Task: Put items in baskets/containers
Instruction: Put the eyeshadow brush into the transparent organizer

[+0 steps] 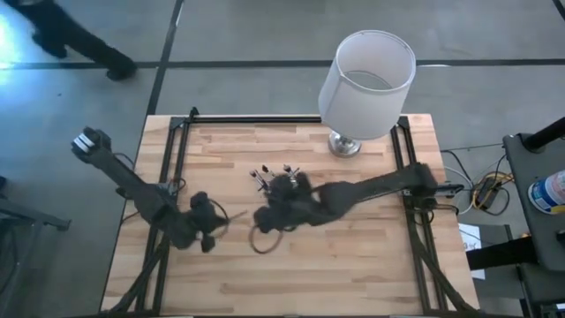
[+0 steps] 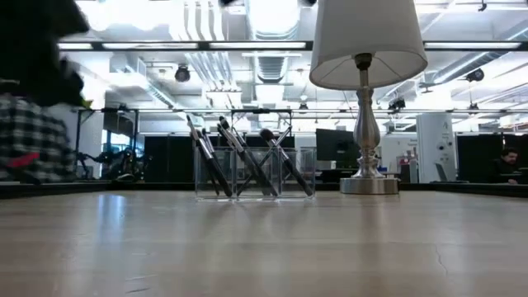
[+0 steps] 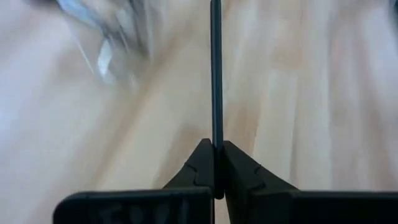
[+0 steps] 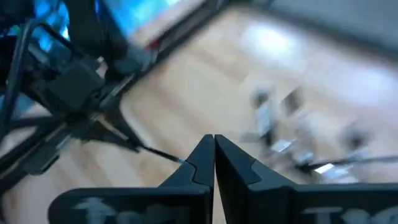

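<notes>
— What is seen besides the work?
— A white-shaded lamp (image 1: pixel 365 84) on a silver base is set at the wooden surface's (image 1: pixel 353 256) far edge.
— Anything beyond?
— A person (image 2: pixel 505 165) is glimpsed seated, far off.

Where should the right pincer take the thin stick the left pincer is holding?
Probably on the bare shaft of the thin stick, beyond the left pincer, which clamps only one end. The stick juts out straight and slender, so open the shut right pincer and close it across the stick's length from the side.
</notes>
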`<move>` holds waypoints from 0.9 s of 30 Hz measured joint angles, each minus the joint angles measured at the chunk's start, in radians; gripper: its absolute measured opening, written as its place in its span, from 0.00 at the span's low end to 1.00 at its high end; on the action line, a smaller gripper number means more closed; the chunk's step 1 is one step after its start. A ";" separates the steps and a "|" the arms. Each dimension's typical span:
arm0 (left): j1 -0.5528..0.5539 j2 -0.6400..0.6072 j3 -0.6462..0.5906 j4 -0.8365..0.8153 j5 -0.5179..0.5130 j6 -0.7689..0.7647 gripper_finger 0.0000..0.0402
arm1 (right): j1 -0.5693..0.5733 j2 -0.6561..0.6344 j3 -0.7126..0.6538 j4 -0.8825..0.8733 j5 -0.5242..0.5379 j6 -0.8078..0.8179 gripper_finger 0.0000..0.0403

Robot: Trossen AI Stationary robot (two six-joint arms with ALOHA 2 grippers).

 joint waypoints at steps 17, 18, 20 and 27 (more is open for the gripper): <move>0.186 -0.380 -0.032 0.890 0.216 0.551 0.02 | 0.072 -0.097 -0.010 0.602 0.109 -0.456 0.43; 0.198 -0.374 -0.027 0.917 0.242 0.567 0.02 | 0.062 -0.091 -0.004 0.633 0.091 -0.464 0.45; 0.221 -0.360 -0.023 0.926 0.282 0.578 0.02 | 0.045 -0.079 0.003 0.650 0.068 -0.465 0.48; 0.321 -0.280 -0.012 1.002 0.374 0.561 0.02 | 0.000 -0.057 0.033 0.688 -0.001 -0.459 0.50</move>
